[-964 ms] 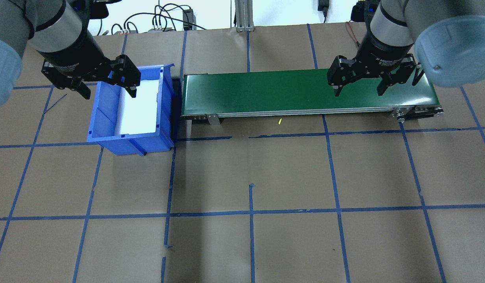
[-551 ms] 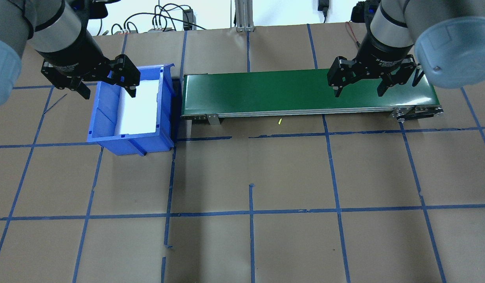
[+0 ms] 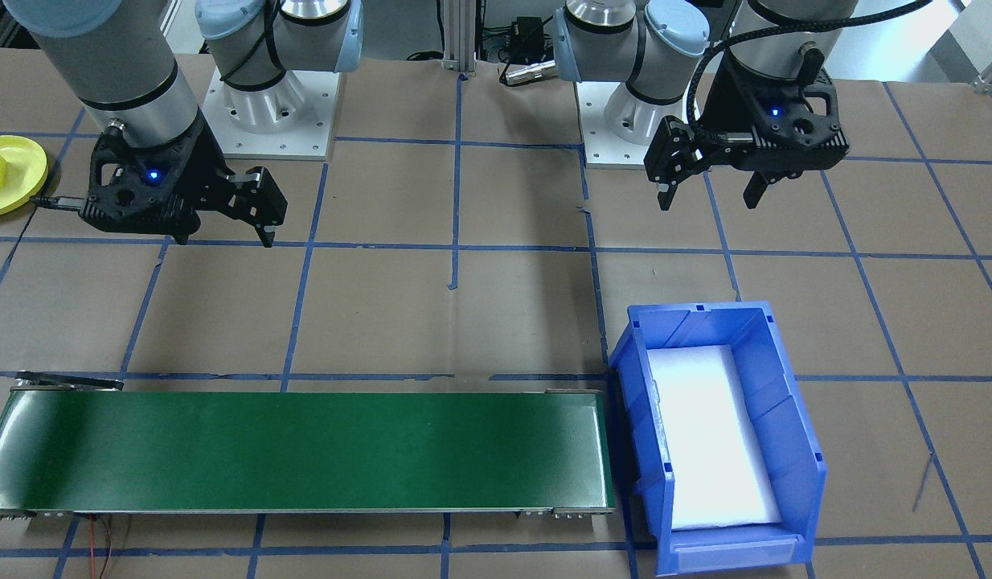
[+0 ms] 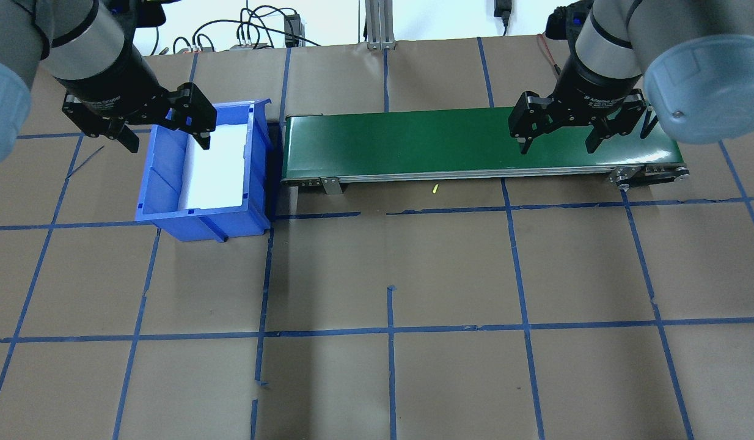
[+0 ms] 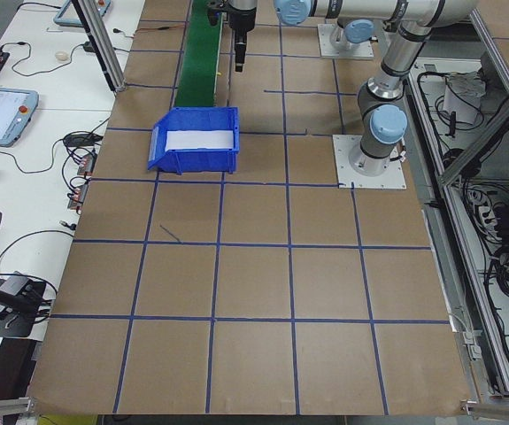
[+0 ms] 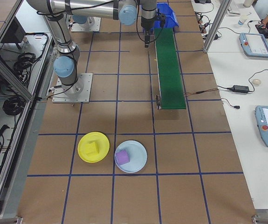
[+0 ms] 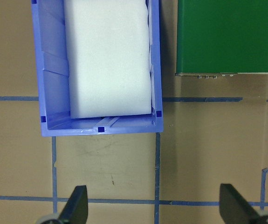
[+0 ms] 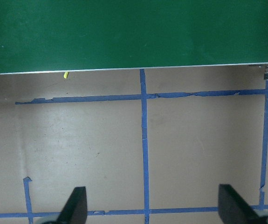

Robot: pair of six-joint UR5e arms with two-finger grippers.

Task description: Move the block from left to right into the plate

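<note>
The yellow plate [image 6: 93, 147] lies on the table at the robot's far right, and it also shows at the left edge of the front view [image 3: 18, 173]. A yellow block [image 6: 92, 149] sits in it. My left gripper [image 4: 168, 145] hangs open and empty over the near end of the blue bin [image 4: 163, 211]. In the left wrist view its fingers [image 7: 78, 207] frame bare table just below the bin [image 7: 52, 70]. My right gripper [image 4: 557, 148] is open and empty in front of the middle of the green conveyor belt [image 4: 401, 143].
The bin holds only a white foam liner [image 3: 705, 434]. A light blue plate [image 6: 138, 163] with a purple block [image 6: 122, 157] lies beside the yellow plate. A tiny yellow scrap [image 4: 435, 189] lies in front of the belt.
Both arms have drifted only slightly. Both grippers stay open and empty.
</note>
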